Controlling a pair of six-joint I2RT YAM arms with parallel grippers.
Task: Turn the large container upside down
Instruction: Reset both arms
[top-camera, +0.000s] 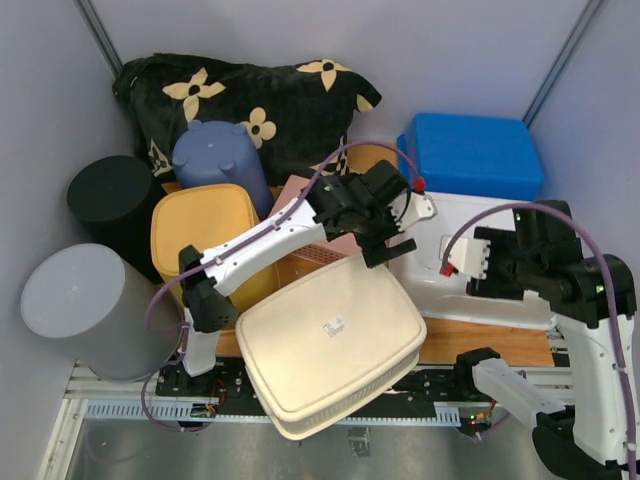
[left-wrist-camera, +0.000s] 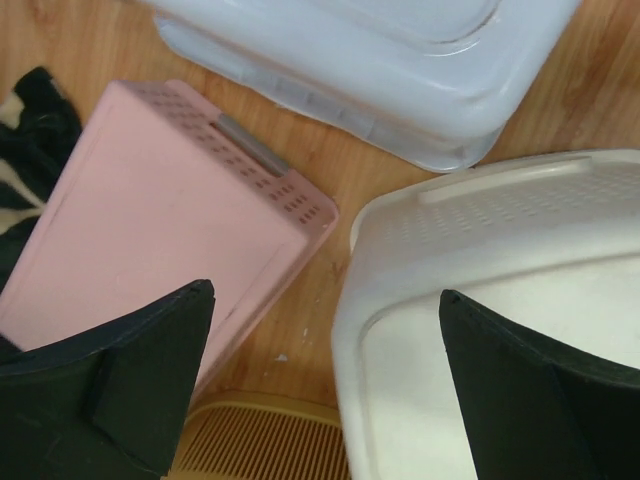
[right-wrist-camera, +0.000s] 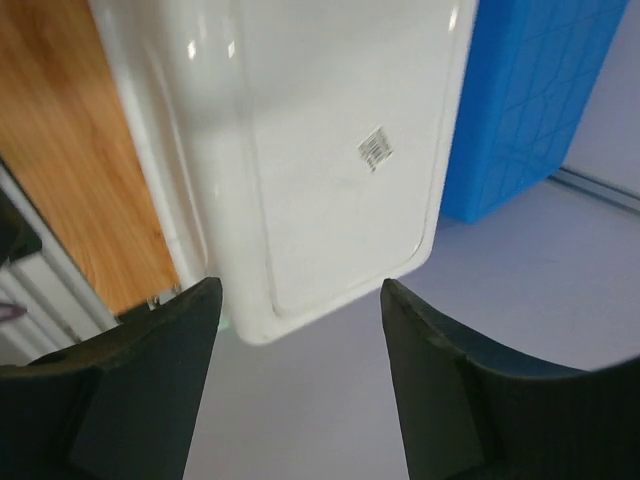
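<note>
The large white container (top-camera: 440, 280) lies bottom up at the right of the wooden table, and its flat base carries a barcode sticker (right-wrist-camera: 374, 149). My right gripper (top-camera: 478, 262) hovers over its right end. In the right wrist view that gripper (right-wrist-camera: 300, 283) is open, with the container's corner (right-wrist-camera: 250, 320) below the gap and nothing between the fingers. My left gripper (top-camera: 392, 215) hangs wide open over the table's middle. In its own view it (left-wrist-camera: 325, 290) sits above bare wood, between a pink basket (left-wrist-camera: 150, 220) and a cream container (left-wrist-camera: 500, 300).
The cream container (top-camera: 330, 345) lies tilted, base up, over the front edge. A blue bin (top-camera: 470, 150) stands behind the white one. The pink basket (top-camera: 300, 195), a yellow basket (top-camera: 205, 225), a purple bin (top-camera: 215, 155), black (top-camera: 110, 195) and grey (top-camera: 85, 305) cylinders and a flowered cushion (top-camera: 260, 95) crowd the left and back.
</note>
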